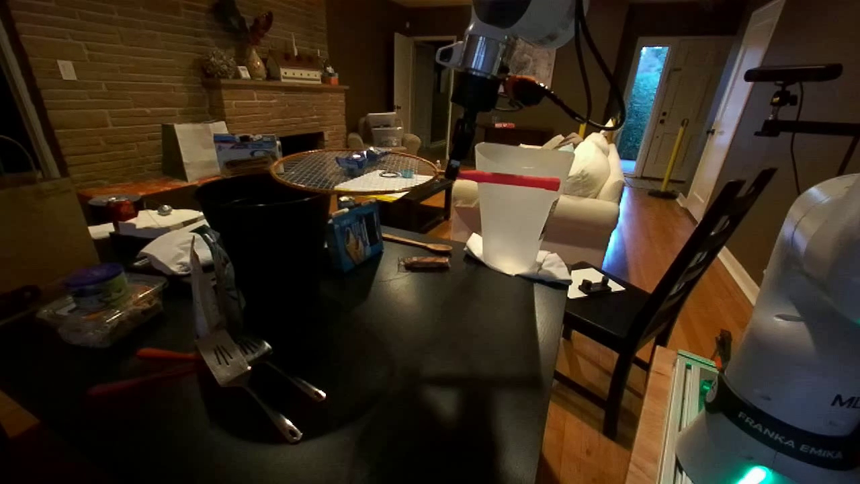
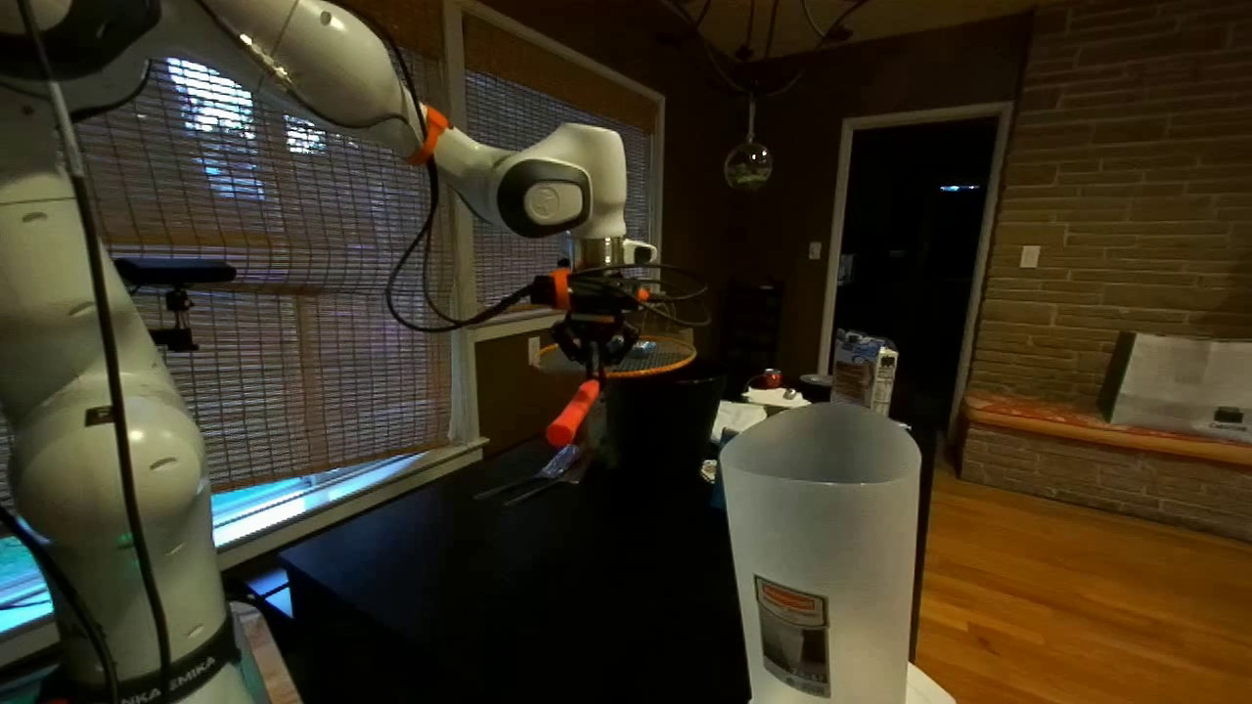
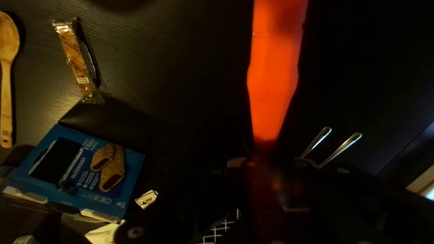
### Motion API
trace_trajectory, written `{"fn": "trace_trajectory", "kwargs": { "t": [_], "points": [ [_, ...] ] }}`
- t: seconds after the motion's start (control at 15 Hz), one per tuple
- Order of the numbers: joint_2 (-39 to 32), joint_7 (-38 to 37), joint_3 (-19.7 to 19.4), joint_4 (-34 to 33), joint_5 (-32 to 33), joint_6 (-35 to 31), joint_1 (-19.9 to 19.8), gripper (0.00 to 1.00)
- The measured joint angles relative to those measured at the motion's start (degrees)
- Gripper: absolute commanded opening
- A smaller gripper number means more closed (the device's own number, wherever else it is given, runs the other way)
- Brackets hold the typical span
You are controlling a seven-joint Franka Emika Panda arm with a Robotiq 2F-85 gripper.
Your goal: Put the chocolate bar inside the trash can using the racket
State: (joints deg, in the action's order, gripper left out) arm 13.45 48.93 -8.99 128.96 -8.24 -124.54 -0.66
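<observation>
Nearest, on the dark table (image 1: 430, 336) with fine wood grain, a slotted spatula (image 1: 227, 361) of smooth, shiny metal, partly covering another metal utensil (image 1: 256, 347). Just behind these, a tall black trash can (image 1: 269, 235), upright and cylindrical, with plain dark walls. At about the level of its rim, in both exterior views, the round head of the racket (image 1: 329, 175), nearly flat, with orange-brown rim and a fine net of strings; touching the can or not, impossible to tell. Upon these strings, the small oblong chocolate bar (image 1: 353, 161), in bluish and crumpled-looking wrapper. Between the head and the straight, red-orange handle (image 3: 276, 67), the dark gripper (image 2: 596, 367), with fingers closed tightly on the racket. Beside the can, a blue cardboard snack box (image 3: 81, 173), printed with the word "BLUEBERRY"; then a brown snack bar (image 3: 75, 56) in clear, glossy film, lying flat, and near it a pale wooden spoon (image 3: 6, 74) with oval bowl. At the edge of the table, a tall container (image 1: 514, 225) of frosted white plastic, narrower toward the bottom. Farther away, a black chair (image 1: 618, 323) with slatted back, a cream sofa (image 1: 591, 222) with rounded arm, and a wall (image 1: 134, 81) of rough, brown-beige stone blocks.
</observation>
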Motion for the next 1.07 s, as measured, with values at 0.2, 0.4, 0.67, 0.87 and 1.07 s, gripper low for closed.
{"fn": "trace_trajectory", "kwargs": {
  "t": [0.2, 0.4, 0.67, 0.87, 1.07],
  "points": [
    [-1.0, 0.0, 0.3, -2.1, 0.0, 0.2, 0.1, 0.04],
    [-2.2, 0.0, 0.7, -3.8, 0.0, 0.2, 0.1, 0.04],
    [-3.8, 0.0, 1.4, -6.1, 0.1, 0.2, 0.1, 0.04],
    [-5.1, -0.1, 1.8, -8.1, 0.2, 0.2, 0.1, 0.04],
    [-6.9, -0.7, 2.1, -10.4, 0.7, 0.2, 0.1, 0.04]
  ]
}}
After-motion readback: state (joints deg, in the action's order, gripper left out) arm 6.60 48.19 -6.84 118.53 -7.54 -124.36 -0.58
